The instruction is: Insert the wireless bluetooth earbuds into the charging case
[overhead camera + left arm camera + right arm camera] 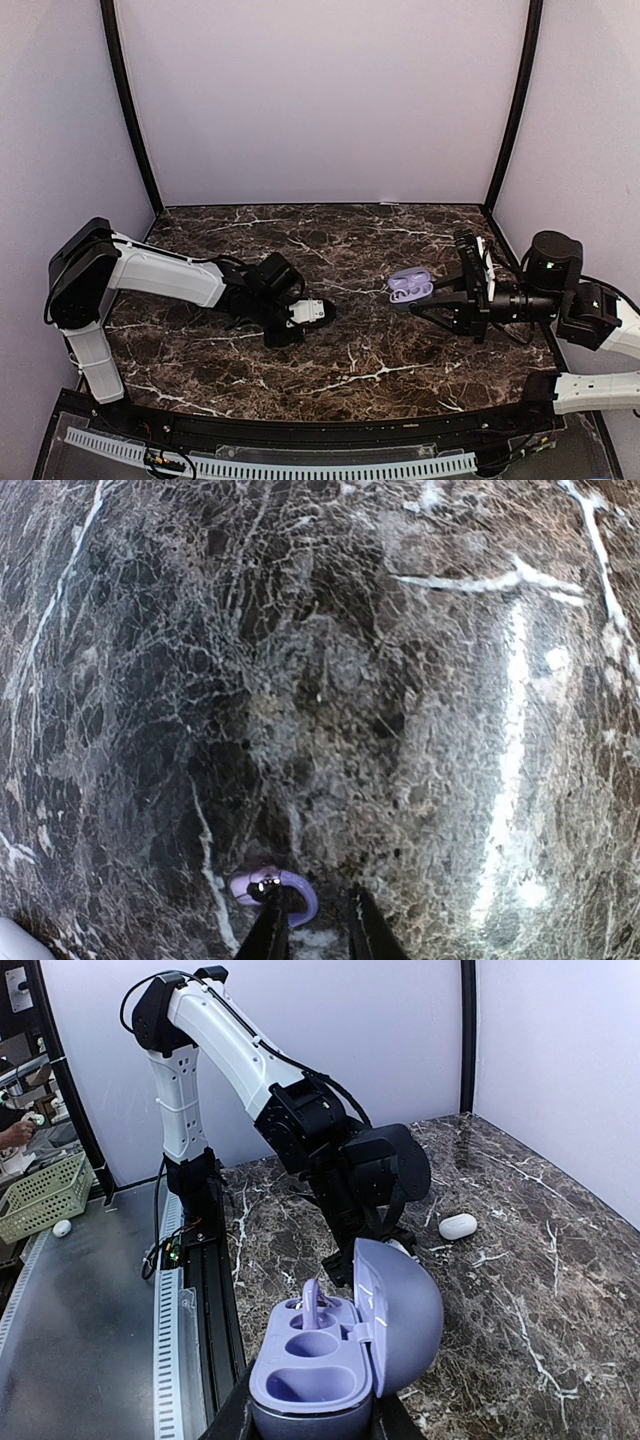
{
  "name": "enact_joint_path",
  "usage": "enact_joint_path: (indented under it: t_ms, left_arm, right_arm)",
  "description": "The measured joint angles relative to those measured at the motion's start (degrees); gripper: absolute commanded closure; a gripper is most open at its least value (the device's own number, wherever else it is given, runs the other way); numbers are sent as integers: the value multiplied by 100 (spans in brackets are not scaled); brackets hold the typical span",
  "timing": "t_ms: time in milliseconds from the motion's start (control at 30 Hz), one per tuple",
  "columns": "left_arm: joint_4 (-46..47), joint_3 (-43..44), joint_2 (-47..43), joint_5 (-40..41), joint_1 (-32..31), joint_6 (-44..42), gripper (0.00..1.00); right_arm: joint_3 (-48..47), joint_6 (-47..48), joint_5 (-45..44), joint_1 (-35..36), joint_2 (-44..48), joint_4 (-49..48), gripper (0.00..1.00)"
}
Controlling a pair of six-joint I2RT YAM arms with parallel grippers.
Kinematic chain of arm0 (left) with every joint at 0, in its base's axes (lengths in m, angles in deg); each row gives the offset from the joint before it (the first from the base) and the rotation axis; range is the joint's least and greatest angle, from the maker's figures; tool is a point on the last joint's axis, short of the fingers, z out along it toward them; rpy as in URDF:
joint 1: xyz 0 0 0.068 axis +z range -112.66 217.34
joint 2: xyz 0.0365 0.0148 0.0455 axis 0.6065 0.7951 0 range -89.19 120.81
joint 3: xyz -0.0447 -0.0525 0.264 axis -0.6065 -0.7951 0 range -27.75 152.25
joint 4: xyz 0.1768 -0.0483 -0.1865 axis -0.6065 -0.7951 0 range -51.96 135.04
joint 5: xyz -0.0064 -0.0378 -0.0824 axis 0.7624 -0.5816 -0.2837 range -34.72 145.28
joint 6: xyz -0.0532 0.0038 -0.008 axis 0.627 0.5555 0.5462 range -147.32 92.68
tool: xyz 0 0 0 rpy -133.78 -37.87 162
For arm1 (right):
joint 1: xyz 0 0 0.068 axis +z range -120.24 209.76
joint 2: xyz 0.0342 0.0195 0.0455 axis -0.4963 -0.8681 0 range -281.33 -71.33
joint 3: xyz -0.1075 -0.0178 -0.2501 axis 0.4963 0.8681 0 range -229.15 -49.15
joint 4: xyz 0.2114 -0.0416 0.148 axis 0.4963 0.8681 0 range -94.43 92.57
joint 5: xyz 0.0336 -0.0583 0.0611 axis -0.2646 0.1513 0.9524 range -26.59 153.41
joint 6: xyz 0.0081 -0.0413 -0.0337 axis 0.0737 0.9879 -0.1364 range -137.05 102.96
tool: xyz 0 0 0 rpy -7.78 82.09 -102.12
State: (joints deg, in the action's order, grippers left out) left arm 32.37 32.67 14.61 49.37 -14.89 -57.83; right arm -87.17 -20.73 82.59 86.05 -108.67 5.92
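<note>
The right gripper (418, 299) is clamped on the base of the charging case (400, 1320), which sits at centre right of the top view, raised off the marble table (350, 240). Its lid stands open and its pale wells face up. In the right wrist view a lilac stem (312, 1302) stands upright in the far well. This is probably one earbud, and it does not look fully seated. The near well looks free.

The left gripper (316, 900) is low over the table at centre left of the top view. Its fingers are drawn close but still part open, with a small earbud (265, 886) unheld at the left finger's tip, low in the left wrist view. The earbud lies off-centre, towards one finger. A white pebble (458, 1226) lies just beside that arm.

The step is grasping this earbud to carry it to the case. It is best done slowly:
- Grasp the earbud first, then lift straight up.
- Bring the earbud over the free well from the side away from the lid.
- Match the stem to the hollow and lower it vertically.
- Let go only once it sits flush.
- Hold the case level throughout.
</note>
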Motion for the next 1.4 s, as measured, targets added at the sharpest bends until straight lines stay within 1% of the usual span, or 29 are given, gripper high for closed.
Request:
enact_joint_path:
  t_ms: [300,467,933,1033,1133,1400]
  left_arm:
    - [63,219,125,57,92,0,84]
    - [68,367,225,55,181,7,83]
    - [48,437,350,-151,232,85,73]
    - [7,584,468,-129,232,138,72]
    - [-13,778,647,-85,232,205,78]
    - [-90,863,741,-24,251,289,88]
  right_arm:
    - [0,-2,0,0,7,0,100]
    - [0,0,-2,0,7,-2,100]
    - [0,15,-28,0,9,2,100]
    - [0,17,-42,0,9,2,100]
    - [0,17,-59,0,9,2,100]
    - [0,17,-98,0,37,7,100]
